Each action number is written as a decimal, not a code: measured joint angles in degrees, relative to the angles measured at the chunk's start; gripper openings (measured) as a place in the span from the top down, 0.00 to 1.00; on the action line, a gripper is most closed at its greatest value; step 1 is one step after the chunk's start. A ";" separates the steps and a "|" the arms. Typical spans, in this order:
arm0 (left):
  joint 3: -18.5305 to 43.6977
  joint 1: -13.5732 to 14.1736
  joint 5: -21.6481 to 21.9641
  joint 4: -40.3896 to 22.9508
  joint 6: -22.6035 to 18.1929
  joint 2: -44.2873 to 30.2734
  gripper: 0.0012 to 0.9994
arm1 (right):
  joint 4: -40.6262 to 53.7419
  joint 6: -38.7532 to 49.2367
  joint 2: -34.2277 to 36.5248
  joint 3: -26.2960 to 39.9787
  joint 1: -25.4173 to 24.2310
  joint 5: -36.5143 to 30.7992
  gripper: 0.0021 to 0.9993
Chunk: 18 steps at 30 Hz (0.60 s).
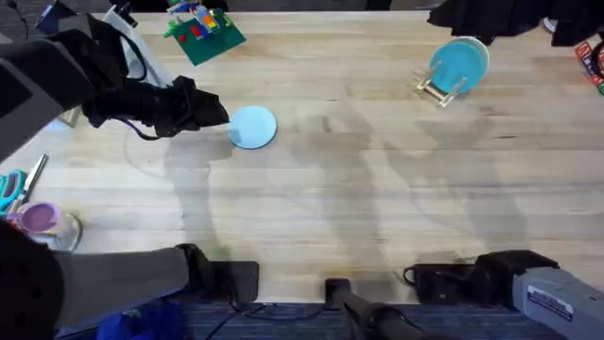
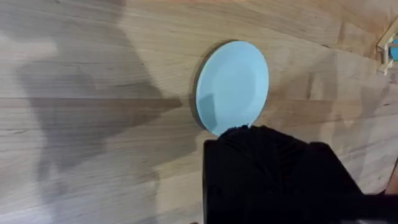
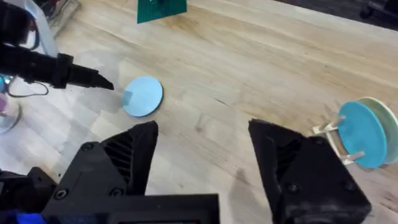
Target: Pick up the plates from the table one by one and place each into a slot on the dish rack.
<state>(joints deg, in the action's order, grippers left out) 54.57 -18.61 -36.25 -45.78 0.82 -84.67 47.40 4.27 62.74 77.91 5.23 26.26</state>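
A pale sky-blue plate (image 1: 253, 126) (image 2: 233, 87) (image 3: 143, 96) lies flat on the table (image 1: 359, 189), left of centre. My left gripper (image 1: 215, 111) (image 2: 249, 134) reaches in from the left. Its black fingers are shut together, tips at the plate's near rim. I cannot see whether the rim is pinched. The teal plate (image 1: 461, 64) (image 3: 360, 134) stands upright in the dish rack (image 1: 436, 90) (image 3: 329, 132) at the far right, with a cream plate (image 3: 384, 121) behind it. My right gripper (image 3: 205, 149) hangs open over bare wood at the back right, holding nothing.
A green toy-brick baseplate (image 1: 203, 33) (image 3: 160, 7) sits at the back left. Scissors (image 1: 14, 184) and a clear cup with a purple lid (image 1: 40, 219) lie by the left edge. A red item (image 1: 595, 61) is at the right edge.
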 joint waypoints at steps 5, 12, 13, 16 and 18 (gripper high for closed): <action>0.26 0.00 -0.02 0.58 0.00 -4.09 0.96 | 0.00 0.00 0.00 0.00 0.00 0.00 0.13; 0.26 0.00 -0.11 2.51 0.00 -7.70 0.96 | 0.00 -0.01 0.00 0.00 0.00 0.00 0.13; 0.26 0.00 -0.18 2.77 0.00 -7.67 0.96 | 0.00 0.00 0.00 0.00 0.00 0.00 0.13; 0.28 0.00 -0.21 2.97 0.00 -7.68 0.96 | 0.00 0.00 0.00 0.00 0.00 0.00 0.13; 0.28 0.00 -0.20 2.99 0.00 -7.68 0.96 | 0.00 0.00 0.00 0.00 0.00 0.00 0.13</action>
<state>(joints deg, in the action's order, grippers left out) 54.85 -18.61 -36.45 -42.78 0.82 -92.36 47.40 4.27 62.74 77.91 5.23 26.26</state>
